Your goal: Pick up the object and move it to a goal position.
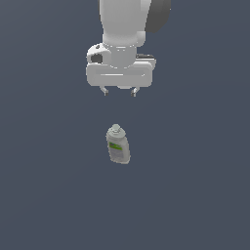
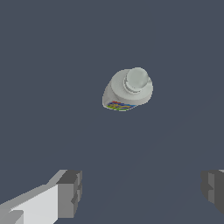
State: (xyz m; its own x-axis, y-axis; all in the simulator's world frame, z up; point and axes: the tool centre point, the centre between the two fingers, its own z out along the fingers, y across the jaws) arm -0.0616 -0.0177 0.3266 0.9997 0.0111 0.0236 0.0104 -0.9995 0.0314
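The object is a small pale grey-beige bottle with a green label patch and a round grey cap, standing upright on the dark floor near the middle of the exterior view. The wrist view looks down on the bottle, cap uppermost, with a coloured label edge showing on one side. My gripper hangs above the bottle, well apart from it. Its fingers are spread wide and nothing is between them. The bottle lies outside the gap between the fingertips in the wrist view.
A plain dark grey-blue floor surrounds the bottle in both views. No other objects, walls or edges show.
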